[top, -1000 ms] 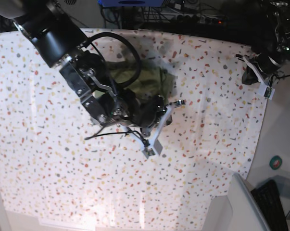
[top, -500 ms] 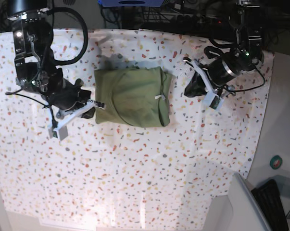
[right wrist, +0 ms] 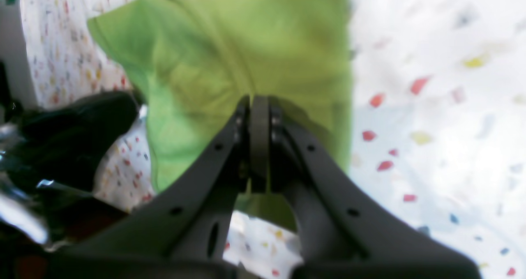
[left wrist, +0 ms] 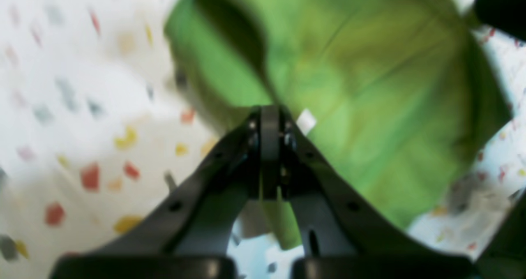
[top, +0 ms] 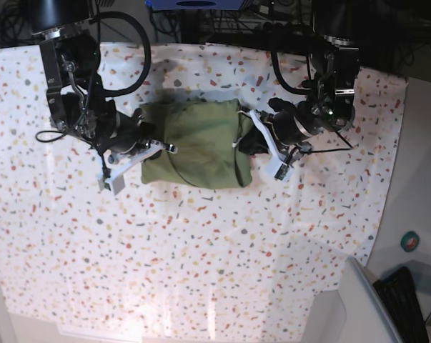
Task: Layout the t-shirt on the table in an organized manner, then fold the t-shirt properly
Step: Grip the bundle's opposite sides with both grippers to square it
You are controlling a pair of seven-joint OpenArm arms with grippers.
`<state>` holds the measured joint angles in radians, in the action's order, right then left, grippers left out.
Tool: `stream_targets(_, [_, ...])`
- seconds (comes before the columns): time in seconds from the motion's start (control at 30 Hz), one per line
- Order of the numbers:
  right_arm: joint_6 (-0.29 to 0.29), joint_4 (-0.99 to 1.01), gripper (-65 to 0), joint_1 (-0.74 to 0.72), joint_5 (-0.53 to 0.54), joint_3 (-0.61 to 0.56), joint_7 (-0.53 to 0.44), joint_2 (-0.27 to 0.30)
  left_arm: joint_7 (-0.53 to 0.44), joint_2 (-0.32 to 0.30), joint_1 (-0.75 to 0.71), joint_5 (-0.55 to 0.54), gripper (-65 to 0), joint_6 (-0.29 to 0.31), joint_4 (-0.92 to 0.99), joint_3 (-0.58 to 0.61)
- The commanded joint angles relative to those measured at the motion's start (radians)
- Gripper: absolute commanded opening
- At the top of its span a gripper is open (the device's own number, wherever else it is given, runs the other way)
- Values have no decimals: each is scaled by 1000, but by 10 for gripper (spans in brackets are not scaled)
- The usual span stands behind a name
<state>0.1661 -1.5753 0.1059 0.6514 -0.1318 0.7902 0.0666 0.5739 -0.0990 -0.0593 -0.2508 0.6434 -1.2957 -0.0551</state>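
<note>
Counts: one garment, one table, two grippers.
1 t-shirt [top: 197, 143]; 1 table [top: 201, 250]; left gripper [top: 261, 143], right gripper [top: 140, 153].

The table [top: 201, 271] is covered by a white cloth flecked with red, orange, yellow and grey, lying nearly flat with faint creases toward 5 o'clock. Directly on it, a little toward 12 o'clock from the middle, rests the t-shirt [top: 197, 143], olive green and folded into a compact, roughly square bundle.
</note>
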Motion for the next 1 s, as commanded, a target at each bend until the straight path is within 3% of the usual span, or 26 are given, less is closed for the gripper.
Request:
stream_targets(0.0, [-7,-15,-650,-18,8,-15,-15,6,-21,0,28,-20,-650,6,9,8])
stream_targets(0.1, [-7,2,-650,-27,8,-59,-22,8,-22,-2,55,-18,-650,2,78,10])
stream_targets(0.3, [-7,115,-650,-24,8,-82,-156,14,-24,-3,71,-18,-650,2,95,10])
stream_targets(0.43, [-7,112,-650,-24,8,-79,-156,16,-24,-3,71,-20,-650,2,94,4])
stream_targets(0.73, [-7,-119,-650,39,8,-81,-156,16,-16,-26,26,-28,-650,3,-68,-39])
stream_targets(0.9, [-7,-176,-650,51,8,-72,-156,17,130,-26,8,-35,-650,31,-201,-164])
stream_targets(0.97, [-7,-176,-650,51,8,-72,-156,17,185,-32,5,-94,-650,55,-241,-216])
